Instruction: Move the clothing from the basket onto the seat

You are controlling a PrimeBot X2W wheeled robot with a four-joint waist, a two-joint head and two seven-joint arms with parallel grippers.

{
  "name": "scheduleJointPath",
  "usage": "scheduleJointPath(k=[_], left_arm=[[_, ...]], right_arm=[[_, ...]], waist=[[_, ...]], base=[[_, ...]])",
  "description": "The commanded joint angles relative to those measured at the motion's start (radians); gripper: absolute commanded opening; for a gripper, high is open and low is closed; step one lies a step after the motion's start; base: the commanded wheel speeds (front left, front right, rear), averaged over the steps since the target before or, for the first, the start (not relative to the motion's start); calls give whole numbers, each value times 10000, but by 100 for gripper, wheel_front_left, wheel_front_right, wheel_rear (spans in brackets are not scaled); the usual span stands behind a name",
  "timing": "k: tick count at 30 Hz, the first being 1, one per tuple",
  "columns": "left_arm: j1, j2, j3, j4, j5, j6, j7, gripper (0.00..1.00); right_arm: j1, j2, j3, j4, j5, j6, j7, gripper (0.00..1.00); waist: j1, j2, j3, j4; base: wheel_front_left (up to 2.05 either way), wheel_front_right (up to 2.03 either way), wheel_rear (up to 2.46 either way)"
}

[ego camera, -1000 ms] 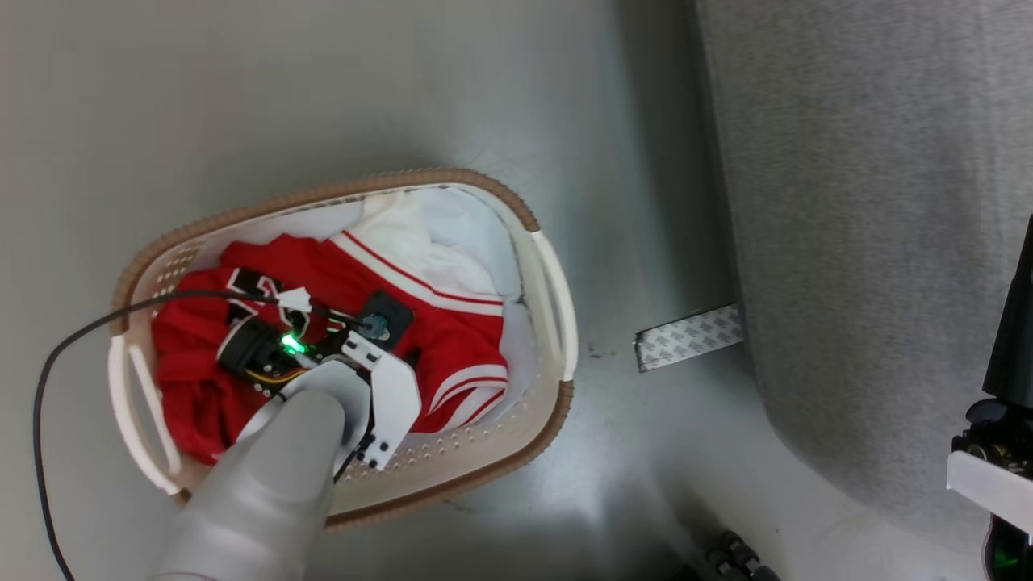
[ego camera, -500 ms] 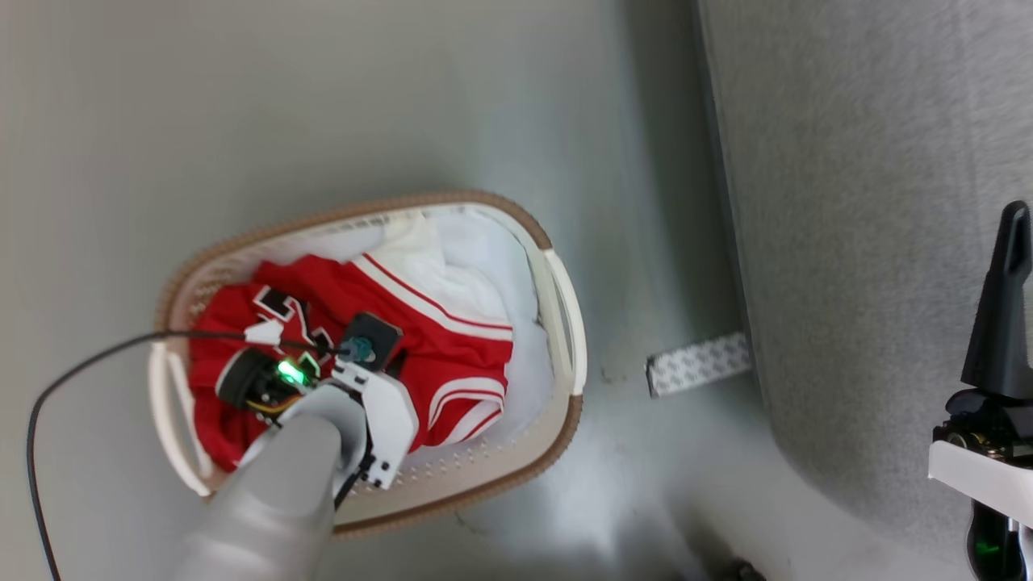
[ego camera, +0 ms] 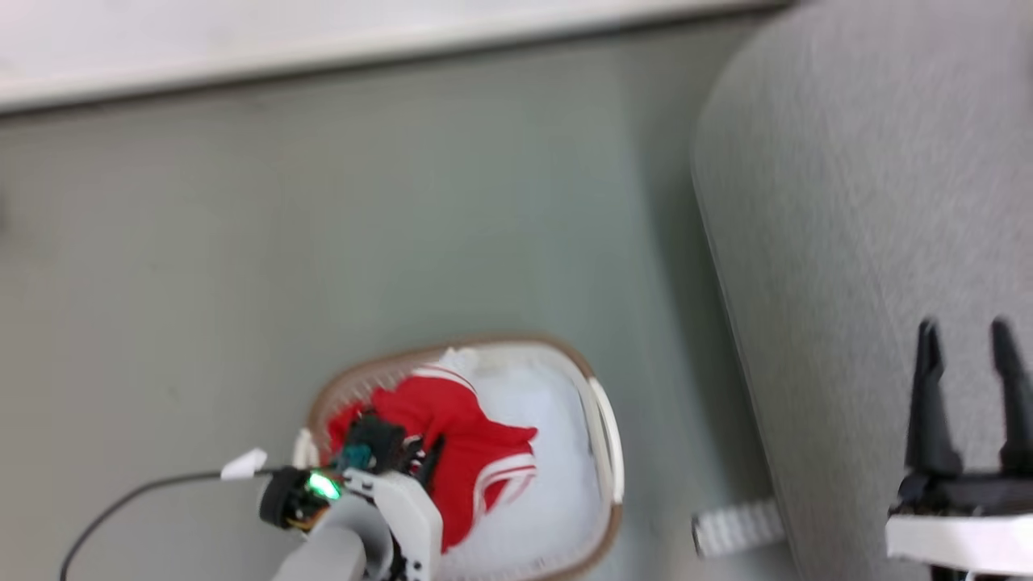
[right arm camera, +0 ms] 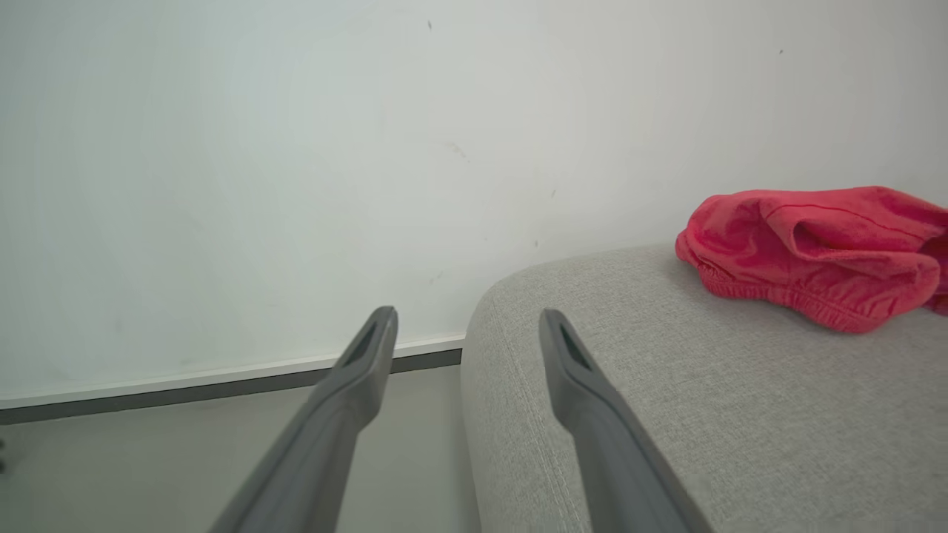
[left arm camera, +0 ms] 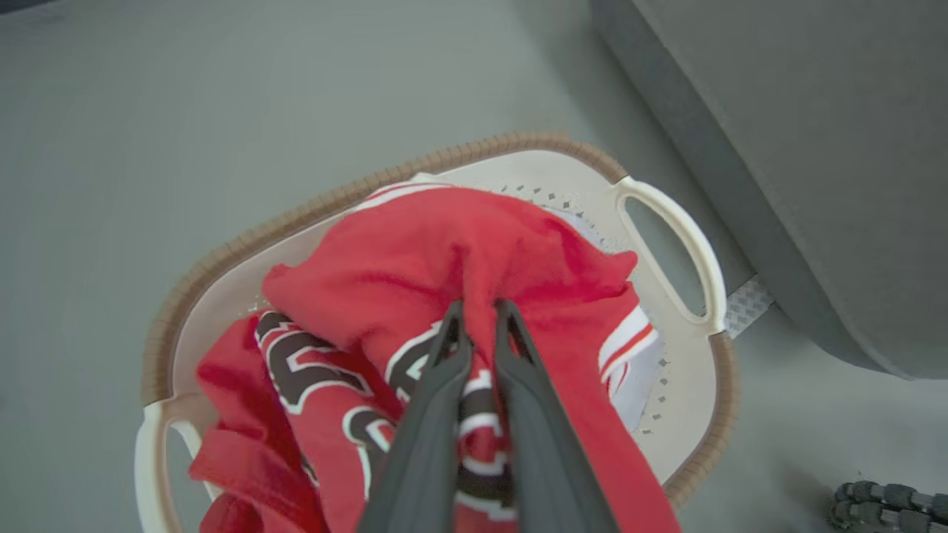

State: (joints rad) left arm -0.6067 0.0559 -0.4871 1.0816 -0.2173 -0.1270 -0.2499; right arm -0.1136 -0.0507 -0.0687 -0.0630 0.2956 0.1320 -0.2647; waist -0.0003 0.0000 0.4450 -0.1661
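The left gripper [left arm camera: 478,311], jaws nearly closed, pinches a fold of the red garment [left arm camera: 474,244], which hangs partly raised over the basket [left arm camera: 348,196]. It should lift straight until all the fabric clears the basket, then swing to the seat [left arm camera: 815,133]. A pale cloth [ego camera: 557,476] lies in the basket. The right gripper [right arm camera: 466,318] is spread wide and empty.

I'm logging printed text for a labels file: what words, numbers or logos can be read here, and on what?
On the clothing: dark, white-outlined block letters on the red fabric, folded and partly behind the left gripper; no whole word can be read.
On the white tag on the cable: blurred, nothing legible.
On the basket and the seat: no text seen.
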Motion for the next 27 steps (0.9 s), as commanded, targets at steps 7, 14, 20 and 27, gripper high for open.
scheduleJointPath(k=[7,14,20,27], left_arm=[[1329,4,257,-2194,-928,-2,248,0],[2735,531,605,-5901,-1439,596,1527,0],[3585,1128,888,-9114,-1544,1254,2763,0],[3748,1546,1173,-11073,-1559,1730,3702,0]], right_arm=[[1015,-208,142,934,-454,-25,5,100],[1828,-402,453,1497,-800,-25,5,100],[2088,-442,526,1743,-968,-25,5,100],[2134,-370,666,1896,-1054,-25,5,100]], waist=[[3,0,-3388,1452],[3,0,-4614,1692],[3,0,-4960,1735],[3,0,-5091,1669]], base=[[0,0,0],[0,0,0],[0,0,0],[0,0,0]])
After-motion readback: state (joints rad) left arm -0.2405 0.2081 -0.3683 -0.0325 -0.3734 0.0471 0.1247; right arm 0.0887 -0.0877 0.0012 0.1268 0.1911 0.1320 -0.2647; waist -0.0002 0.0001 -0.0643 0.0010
